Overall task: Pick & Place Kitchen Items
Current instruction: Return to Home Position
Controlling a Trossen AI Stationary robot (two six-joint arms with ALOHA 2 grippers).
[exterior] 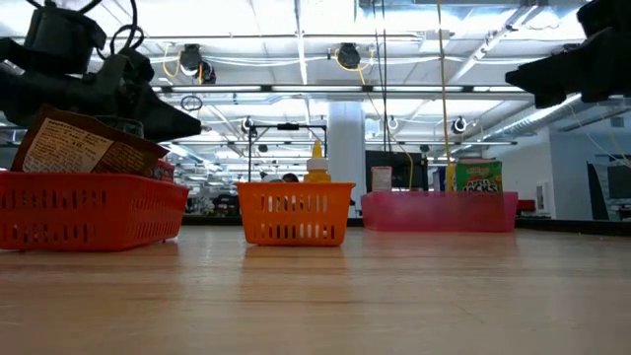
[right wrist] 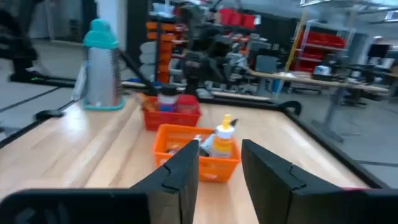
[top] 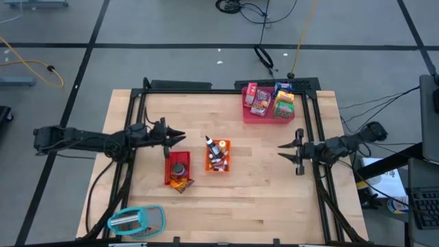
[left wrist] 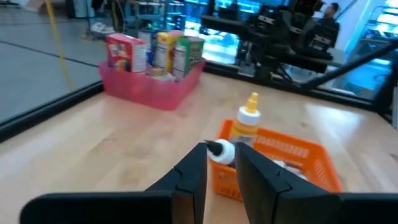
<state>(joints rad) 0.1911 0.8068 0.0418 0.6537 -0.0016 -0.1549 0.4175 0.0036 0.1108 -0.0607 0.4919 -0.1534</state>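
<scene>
**A:** Where do the two tools stand?

**B:** The left tool (top: 180, 136) hangs above the surface (top: 260, 199), near one short end of the red bin (top: 167, 170), and it points toward the middle. Its fingers stand a little apart and there is nothing between them.

**A:** And the other one?

**B:** The right tool (top: 281, 146) hangs on the opposite side, well apart from the orange bin (exterior: 295, 217), and it also points to the middle. Its fingers are apart too, with a somewhat wider gap, and they carry nothing.

**A:** Where are the groceries?

**B:** All that I can see are inside containers. In the pink tray (top: 264, 119), at a far corner of the surface, stand a red carton (top: 252, 92), a blue carton (top: 282, 87) and a green and yellow carton (top: 284, 106), all upright and close together. The orange bin in the middle holds small bottles (top: 217, 156). Among them, a yellow bottle (exterior: 317, 168) with a pointed cap rises above the rim. The red bin holds a dark can (top: 180, 168), and a brown packet (exterior: 84, 148) leans out over one end of it.

**A:** Is there anything else on the surface?

**B:** A grater (right wrist: 101, 65) with a teal top stands near a corner, on the left arm's side, apart from the bins.
</scene>
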